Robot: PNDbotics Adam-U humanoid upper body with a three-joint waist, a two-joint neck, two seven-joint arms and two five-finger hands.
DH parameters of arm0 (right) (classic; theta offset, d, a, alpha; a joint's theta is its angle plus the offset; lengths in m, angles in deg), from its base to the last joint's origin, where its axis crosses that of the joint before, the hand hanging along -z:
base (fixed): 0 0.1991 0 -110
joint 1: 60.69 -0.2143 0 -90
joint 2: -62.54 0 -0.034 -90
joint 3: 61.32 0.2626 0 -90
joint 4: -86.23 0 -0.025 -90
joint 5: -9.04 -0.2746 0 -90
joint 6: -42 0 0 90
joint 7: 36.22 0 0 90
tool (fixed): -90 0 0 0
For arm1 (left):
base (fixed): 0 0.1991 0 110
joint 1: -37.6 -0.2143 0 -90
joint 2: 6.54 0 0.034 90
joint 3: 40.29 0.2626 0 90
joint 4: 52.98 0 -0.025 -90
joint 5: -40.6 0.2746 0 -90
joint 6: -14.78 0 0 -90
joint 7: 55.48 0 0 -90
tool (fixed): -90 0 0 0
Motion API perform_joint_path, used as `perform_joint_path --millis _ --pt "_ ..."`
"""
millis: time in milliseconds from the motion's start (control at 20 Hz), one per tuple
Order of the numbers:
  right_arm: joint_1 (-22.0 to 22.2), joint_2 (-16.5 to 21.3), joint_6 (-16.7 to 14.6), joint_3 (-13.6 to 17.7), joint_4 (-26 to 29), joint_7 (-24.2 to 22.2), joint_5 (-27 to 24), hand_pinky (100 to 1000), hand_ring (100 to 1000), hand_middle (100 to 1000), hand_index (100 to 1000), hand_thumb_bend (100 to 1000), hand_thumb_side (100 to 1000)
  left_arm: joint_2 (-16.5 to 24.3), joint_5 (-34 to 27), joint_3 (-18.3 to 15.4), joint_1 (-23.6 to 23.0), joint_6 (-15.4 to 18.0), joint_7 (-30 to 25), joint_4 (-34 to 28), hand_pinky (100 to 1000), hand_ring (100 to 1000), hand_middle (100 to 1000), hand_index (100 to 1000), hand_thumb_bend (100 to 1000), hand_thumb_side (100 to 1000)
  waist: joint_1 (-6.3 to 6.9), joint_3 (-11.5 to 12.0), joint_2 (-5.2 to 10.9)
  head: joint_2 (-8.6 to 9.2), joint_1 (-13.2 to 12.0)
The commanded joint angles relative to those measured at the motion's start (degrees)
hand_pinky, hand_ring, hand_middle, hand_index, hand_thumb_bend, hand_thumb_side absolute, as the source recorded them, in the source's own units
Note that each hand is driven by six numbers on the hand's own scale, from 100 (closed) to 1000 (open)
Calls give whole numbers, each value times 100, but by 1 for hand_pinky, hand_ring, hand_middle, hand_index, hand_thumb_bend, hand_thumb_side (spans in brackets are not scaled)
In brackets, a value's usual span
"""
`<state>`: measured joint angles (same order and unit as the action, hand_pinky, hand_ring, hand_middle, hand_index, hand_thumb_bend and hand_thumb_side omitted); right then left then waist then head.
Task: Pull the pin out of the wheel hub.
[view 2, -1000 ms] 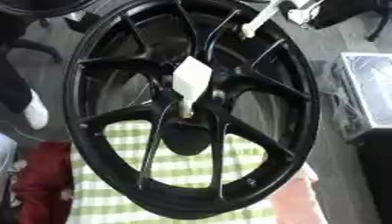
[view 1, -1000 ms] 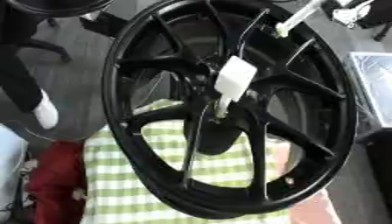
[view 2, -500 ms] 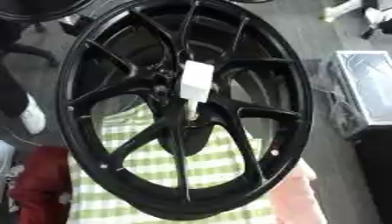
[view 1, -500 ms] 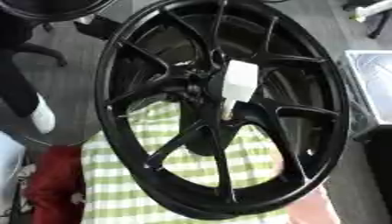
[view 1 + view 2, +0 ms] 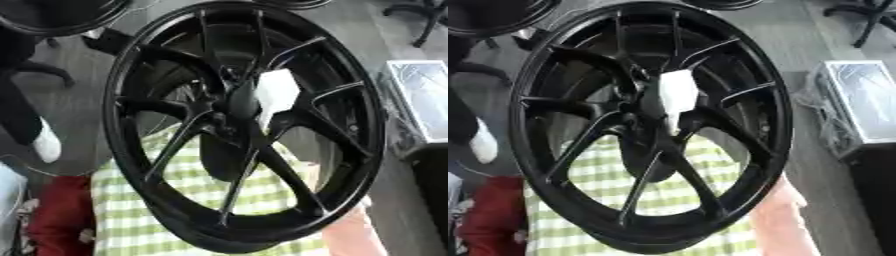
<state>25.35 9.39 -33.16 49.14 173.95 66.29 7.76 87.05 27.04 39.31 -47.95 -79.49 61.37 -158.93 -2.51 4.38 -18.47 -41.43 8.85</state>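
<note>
From my seat, the job looks not yet done. The white block-shaped pin [image 5: 677, 95] sits at the centre of the big black multi-spoke alloy wheel [image 5: 188, 137], its narrower lower end pointing down into the hub. I judge it to be seated there, or at least not clear of it. How deep it goes I cannot tell, because the hub is a dark mass and the pin's tip blurs into it. What remains is the whole pull: get a hold on the white head and draw it away from the hub.

Neither of my hands shows in either eye view, so I cannot say whether the fingers are open, curled or holding anything. I also have no fingers to place the pin against. All I can say is that it lies mid-wheel.

The wheel fills the view and its rim is just inside the top edge. Behind the spokes, below the hub, hangs a dark oval shape [image 5: 223, 160] I cannot identify. Under the wheel lies a green-and-white checked cloth [image 5: 140, 220].
</note>
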Motion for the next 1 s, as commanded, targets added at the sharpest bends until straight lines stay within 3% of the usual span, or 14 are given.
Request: perform_joint_path --millis 50,450,700,1000 --pt "-26 134 -137 128 -35 246 -286 953 931 910 927 100 520 67 52 -64 -1 13 21 -86 670 843 839 822 200 863 8 4 157 44 10" --pt "-167 109 -439 90 25 748 -938 949 901 882 902 100 385 62 47 -60 4 12 27 -82 668 843 839 821 203 860 6 17 164 33 40" --pt "-286 85 -647 -39 227 1007 -1442 947 858 827 866 100 468 60 41 -53 18 9 30 -82 668 843 839 820 203 860 16 45 153 41 57" --pt "-554 -70 -1033 -423 671 1125 -2217 955 829 794 826 100 618 49 26 -30 64 12 18 -93 667 844 840 821 204 857 25 98 141 62 107"
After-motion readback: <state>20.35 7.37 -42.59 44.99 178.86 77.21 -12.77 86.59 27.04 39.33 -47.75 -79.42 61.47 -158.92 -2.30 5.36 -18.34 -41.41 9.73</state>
